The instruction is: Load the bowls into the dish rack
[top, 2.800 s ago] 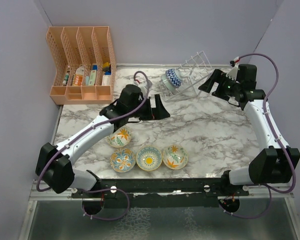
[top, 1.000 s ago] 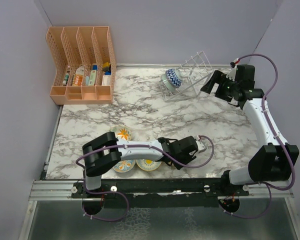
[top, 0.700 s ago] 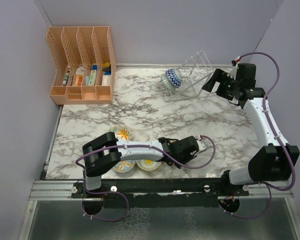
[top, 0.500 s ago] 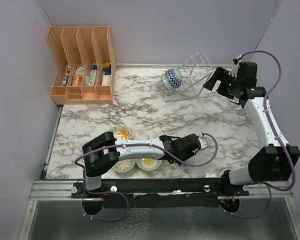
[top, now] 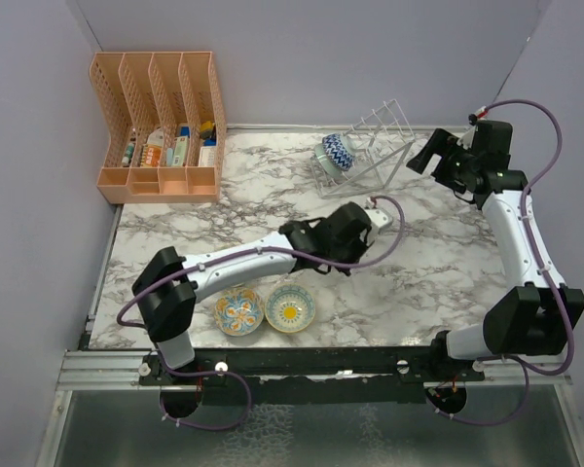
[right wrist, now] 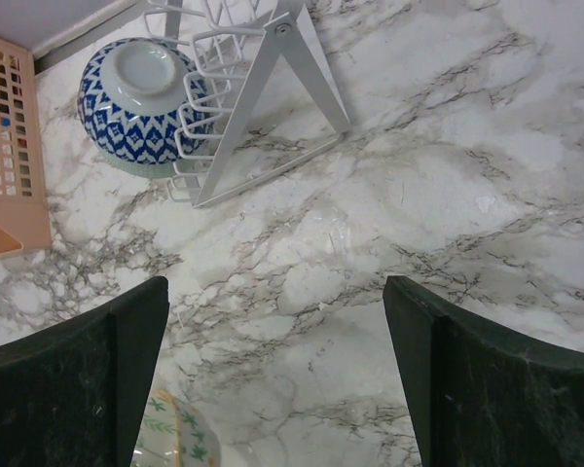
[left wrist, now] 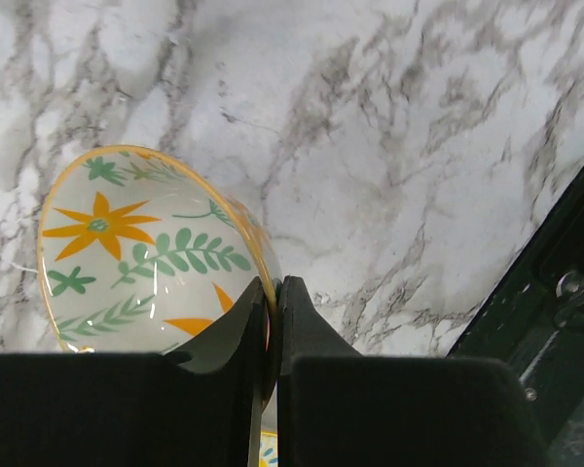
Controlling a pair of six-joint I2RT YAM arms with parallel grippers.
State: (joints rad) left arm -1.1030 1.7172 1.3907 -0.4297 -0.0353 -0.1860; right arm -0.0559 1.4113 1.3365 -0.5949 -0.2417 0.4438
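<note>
A cream bowl [left wrist: 141,248], painted inside with an orange flower and green leafy sprigs and edged in yellow-orange, is pinched at its rim by the left gripper [left wrist: 270,297]. The gripper's fingers [left wrist: 307,326] are drawn narrowly together with only the bowl's wall between them, one inside and one outside. The bowl is seen tilted over the marble table [top: 428,263] near its middle, in front of the dish rack [top: 375,144] and apart from it; its edge is also caught at the bottom of the right wrist view. The dish rack, a thin white wire frame at the far side of the table, is loaded with one blue-patterned bowl [right wrist: 136,97]. That bowl is set on its side at the rack's left end, with its pale foot turned outward. The right gripper [right wrist: 275,292] is held just right of the rack, its jaws spread wide with nothing between them. A blue-orange bowl [top: 239,310] and a yellow-centred bowl [top: 290,307] are seen side by side near the table's front edge. An orange organizer [top: 161,126] stocked with small items is placed at the far left corner.
</note>
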